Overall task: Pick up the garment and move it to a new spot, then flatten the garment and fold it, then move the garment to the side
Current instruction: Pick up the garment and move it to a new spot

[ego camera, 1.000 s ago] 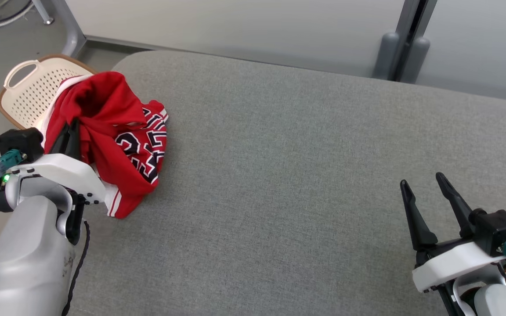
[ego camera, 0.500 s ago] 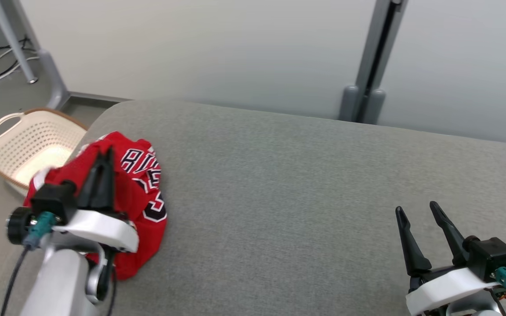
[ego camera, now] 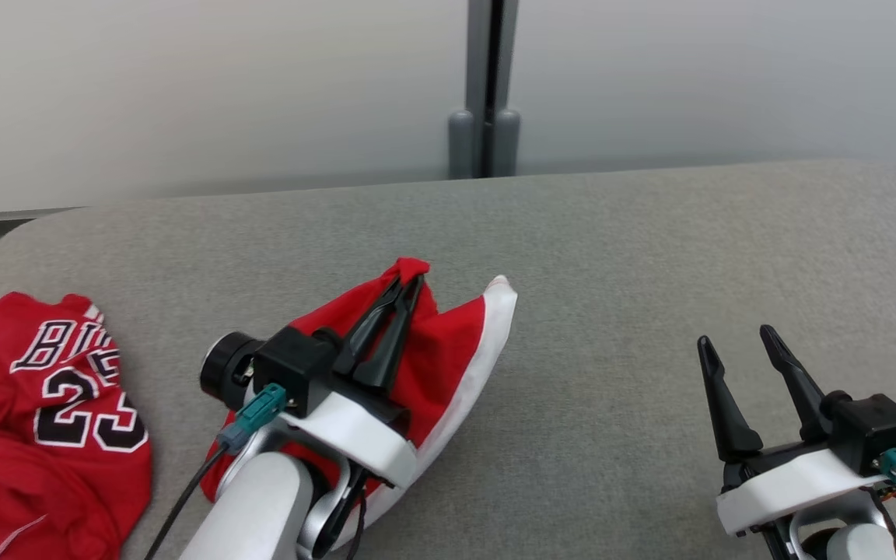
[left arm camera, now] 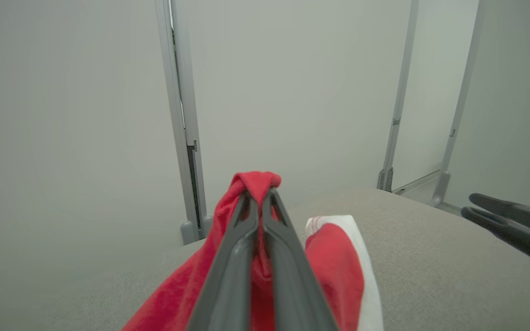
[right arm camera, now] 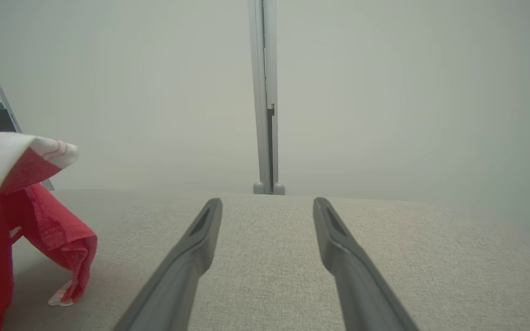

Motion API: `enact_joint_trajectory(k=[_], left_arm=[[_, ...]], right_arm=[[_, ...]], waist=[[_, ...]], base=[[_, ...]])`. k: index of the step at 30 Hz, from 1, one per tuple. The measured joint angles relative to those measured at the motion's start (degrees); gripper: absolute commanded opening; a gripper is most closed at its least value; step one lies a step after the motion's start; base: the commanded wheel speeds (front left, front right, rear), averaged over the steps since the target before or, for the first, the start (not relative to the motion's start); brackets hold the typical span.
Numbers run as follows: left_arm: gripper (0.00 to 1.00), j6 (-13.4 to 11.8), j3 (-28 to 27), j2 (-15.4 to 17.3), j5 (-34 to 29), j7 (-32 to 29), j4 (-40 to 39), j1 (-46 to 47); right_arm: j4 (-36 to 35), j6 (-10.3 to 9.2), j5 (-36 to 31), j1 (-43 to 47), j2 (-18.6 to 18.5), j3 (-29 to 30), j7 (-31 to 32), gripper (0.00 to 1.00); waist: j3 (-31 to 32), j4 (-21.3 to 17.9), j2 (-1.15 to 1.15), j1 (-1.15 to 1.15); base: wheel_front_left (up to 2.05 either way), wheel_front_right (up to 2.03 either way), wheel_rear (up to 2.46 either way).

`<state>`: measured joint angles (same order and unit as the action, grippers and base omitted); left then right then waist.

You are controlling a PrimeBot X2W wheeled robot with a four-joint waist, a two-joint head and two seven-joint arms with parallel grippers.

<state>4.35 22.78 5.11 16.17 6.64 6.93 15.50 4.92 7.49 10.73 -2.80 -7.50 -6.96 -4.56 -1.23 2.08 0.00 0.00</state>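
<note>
Pinching raised garment (ego camera: 448, 350) fold: left hand (ego camera: 415, 280) | right hand (ego camera: 735, 338): spread wide | garment trails onto cushion (ego camera: 611, 257)

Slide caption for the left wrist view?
Left tool shut on a bunched fold of the red garment, held above the grey cushion.

The red jersey with white trim and black-and-white lettering (ego camera: 452, 354) is soft cloth, matt, with a fine knit look. Its white edge band seems slightly ribbed, though the view is too coarse to be sure. The broad grey upholstered surface (ego camera: 611, 257) is woven fabric, rough-grained and dull. The long dark fingers (ego camera: 386, 362) of the left gripper (ego camera: 413, 281) look like smooth matt plastic; its white curved shell (ego camera: 355, 439) is plastic with a faint sheen. The pale wall panels (ego camera: 183, 93) are smooth and matt, and the grey upright post (ego camera: 485, 78) between them looks like painted metal.
</note>
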Motion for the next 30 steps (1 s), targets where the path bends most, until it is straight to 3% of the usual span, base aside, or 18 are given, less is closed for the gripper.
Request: enact_joint_trajectory(k=[11, 20, 21, 22, 23, 30], left_arm=[[0.00, 1.7, 10.2, -2.2, -0.2, -0.3, 4.1, 13.7], [0.00, 2.6, 15.2, -2.3, 2.2, -3.0, 16.4, 18.9], [0.20, 2.6, 15.4, -2.3, 2.3, -3.1, 18.0, 19.2], [0.50, 2.7, 15.6, -2.3, 2.6, -3.0, 19.2, 19.4], [1.00, 2.7, 15.9, -2.3, 2.9, -2.6, 20.2, 19.7], [1.00, 2.7, 16.3, -2.2, 4.7, 4.4, 21.1, 20.2]], right_arm=[[1.3, 0.00, 0.7, -3.9, 0.9, 0.2, -2.6, 1.00], [4.0, 0.00, 1.7, -5.8, 2.6, 0.3, -5.6, 1.00], [4.3, 0.00, 1.7, -6.0, 2.8, 0.3, -5.9, 1.00], [4.8, 0.00, 1.7, -6.2, 2.9, 0.3, -6.1, 1.00], [5.1, 0.00, 1.7, -6.4, 2.9, 0.3, -6.1, 1.00], [6.3, 0.00, 1.5, -7.6, 2.9, -0.2, -6.8, 1.00]], waist=[[-8.6, -13.4, 0.00, 0.00], [-17.5, -20.2, 0.00, 0.00], [-18.2, -20.6, 0.00, 0.00], [-18.8, -20.9, 0.00, 0.00], [-19.3, -21.1, 0.00, 0.00], [-18.5, -18.8, 0.00, 0.00]], base=[[0.00, 0.00, 0.00], [0.00, 0.00, 0.00], [0.00, 0.00, 0.00], [0.00, 0.00, 0.00], [0.00, 0.00, 0.00], [0.00, 0.00, 0.00]])
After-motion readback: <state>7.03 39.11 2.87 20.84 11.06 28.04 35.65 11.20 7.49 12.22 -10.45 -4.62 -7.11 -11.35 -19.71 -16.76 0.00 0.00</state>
